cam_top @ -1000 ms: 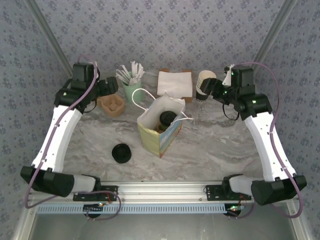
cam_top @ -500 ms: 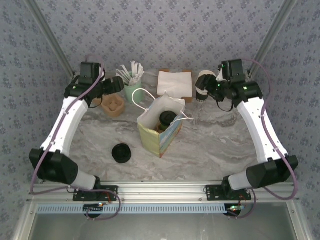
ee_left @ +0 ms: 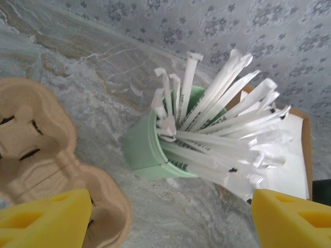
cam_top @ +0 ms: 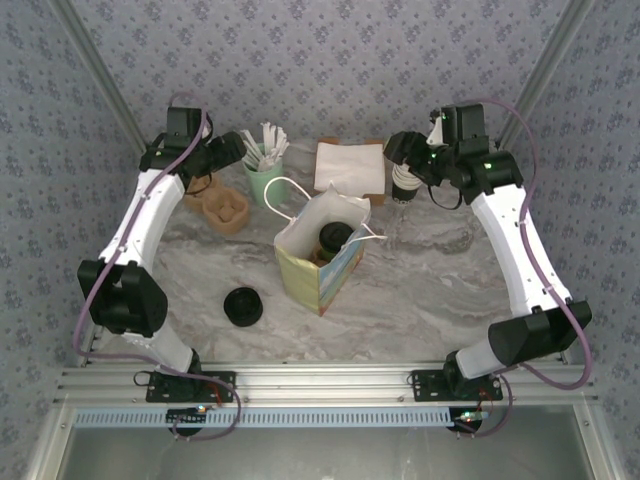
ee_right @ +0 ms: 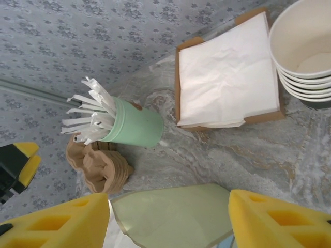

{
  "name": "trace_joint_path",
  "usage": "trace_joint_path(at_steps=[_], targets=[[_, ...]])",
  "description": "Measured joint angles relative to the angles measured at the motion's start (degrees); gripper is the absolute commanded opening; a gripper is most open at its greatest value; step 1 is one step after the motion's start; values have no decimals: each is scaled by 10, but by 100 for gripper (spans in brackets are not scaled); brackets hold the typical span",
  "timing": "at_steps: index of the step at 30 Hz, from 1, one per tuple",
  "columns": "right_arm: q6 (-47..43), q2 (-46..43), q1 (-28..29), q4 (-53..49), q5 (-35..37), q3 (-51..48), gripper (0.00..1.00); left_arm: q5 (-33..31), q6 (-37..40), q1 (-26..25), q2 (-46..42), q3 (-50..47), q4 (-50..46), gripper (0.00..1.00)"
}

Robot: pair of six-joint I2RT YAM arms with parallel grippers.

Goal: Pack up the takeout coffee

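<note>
Both arms are swung farther back than a second ago: the left gripper (ee_left: 168, 222) is brought to the mint cup of sticks (ee_left: 150, 150), and the right gripper (ee_right: 168, 217) is brought near the stacked cream cups (ee_right: 305, 57). Both are held apart and empty. The takeout coffee (cam_top: 334, 240) is stood inside the paper bag (cam_top: 310, 275), so extras are probably sought.

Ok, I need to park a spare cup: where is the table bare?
Bare marble: right of the pastel paper bag, and near the rail beside the black round lid. Crowded at the back: brown pulp carrier, mint cup of sticks, white napkins, stacked cream cups.
</note>
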Motion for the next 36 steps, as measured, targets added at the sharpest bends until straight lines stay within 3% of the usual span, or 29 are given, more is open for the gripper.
trace_joint_path(at_steps=[6,10,20,25,36], targets=[[-22,-47,14,63,-17,-100,63,-19,-5,0,-7,-108,85,76],[-35,-63,18,96,-33,-157,61,-24,-4,0,3,-156,112,67],[-76,-71,26,115,-43,-171,61,-9,-8,-1,51,-88,158,62],[-78,-84,28,123,-43,-173,61,2,-7,-1,87,-21,155,50],[-84,-84,28,125,-43,-175,62,5,-8,-15,90,-15,141,39]])
